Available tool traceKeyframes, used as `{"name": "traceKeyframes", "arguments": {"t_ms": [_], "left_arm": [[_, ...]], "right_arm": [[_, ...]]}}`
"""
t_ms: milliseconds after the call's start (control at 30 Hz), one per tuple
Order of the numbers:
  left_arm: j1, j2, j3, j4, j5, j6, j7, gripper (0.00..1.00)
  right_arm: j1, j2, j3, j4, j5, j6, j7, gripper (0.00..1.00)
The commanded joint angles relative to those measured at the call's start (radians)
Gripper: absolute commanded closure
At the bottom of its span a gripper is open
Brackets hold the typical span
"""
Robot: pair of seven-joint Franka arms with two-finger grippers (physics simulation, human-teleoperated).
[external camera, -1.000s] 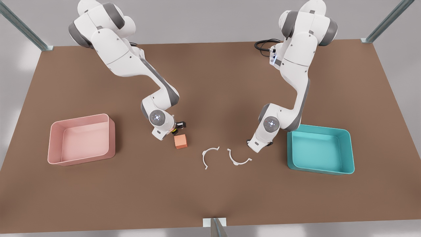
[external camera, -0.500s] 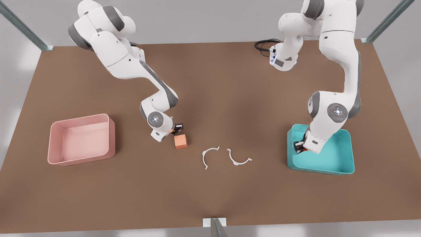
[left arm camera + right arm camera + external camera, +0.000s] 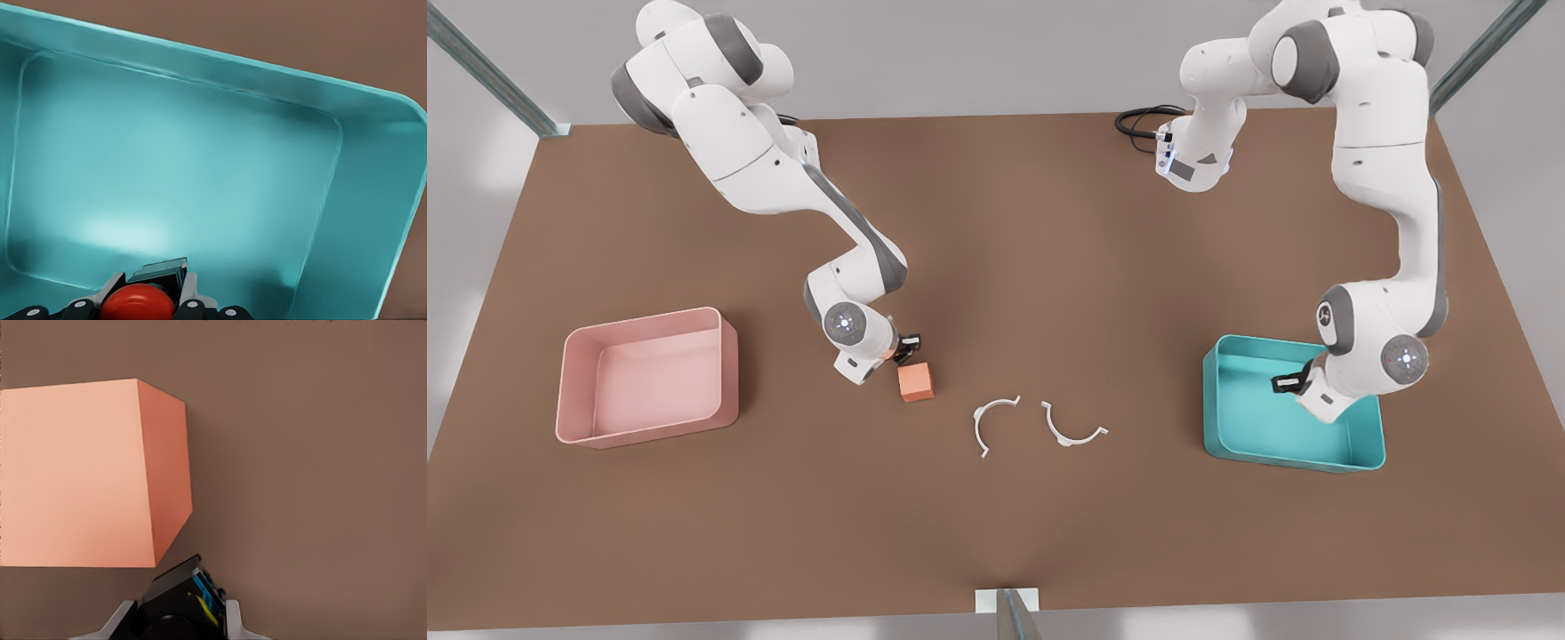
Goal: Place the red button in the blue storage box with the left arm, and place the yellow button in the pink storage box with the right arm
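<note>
Salmon cube [image 3: 916, 381] crowds the right pincer [image 3: 905, 347] — open tabletop [image 3: 783, 498] toward the pink storage box [image 3: 569, 391].

The left claw [image 3: 1282, 384], closed on the red button [image 3: 137, 302], has swung from the tabletop beside the blue storage box [image 3: 1352, 453] to above the box's interior, moving on from the wall on the front view's left toward the middle. The right claw [image 3: 908, 345] has edged slightly toward the front view's left, beside the salmon cube [image 3: 915, 381].

Brown table [image 3: 996, 516], orange cube [image 3: 915, 381] left of centre, two white curved clips [image 3: 993, 420] [image 3: 1071, 427] side by side near centre, black cable [image 3: 1138, 120] at far edge, metal frame posts [image 3: 489, 76] at corners
</note>
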Motion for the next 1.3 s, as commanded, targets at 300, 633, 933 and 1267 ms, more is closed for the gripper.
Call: {"name": "traceKeyframes", "arguments": {"t_ms": [300,633,933,1267], "left_arm": [[-0.004,0.053,-0.001,-0.001,-0.030,-0.010,0.323,0.00],[-0.091,-0.138,-0.011,0.315,-0.029,-0.335,-0.117,0.00],[-0.062,-0.324,-0.054,0.339,-0.026,-0.454,-0.193,0.00],[-0.093,-0.324,-0.058,0.317,-0.029,-0.479,-0.200,0.00]], "right_arm": [[-0.067,-0.124,0.004,-0.081,-0.016,-0.104,-0.053,0.63],[-0.377,-0.283,0.001,0.045,-0.040,-0.334,-0.260,0.69],[-0.693,-0.277,-0.007,0.051,-0.169,-0.417,-0.588,0.68],[-0.736,-0.101,-0.002,0.148,-0.214,-0.348,-0.587,0.00]]}}
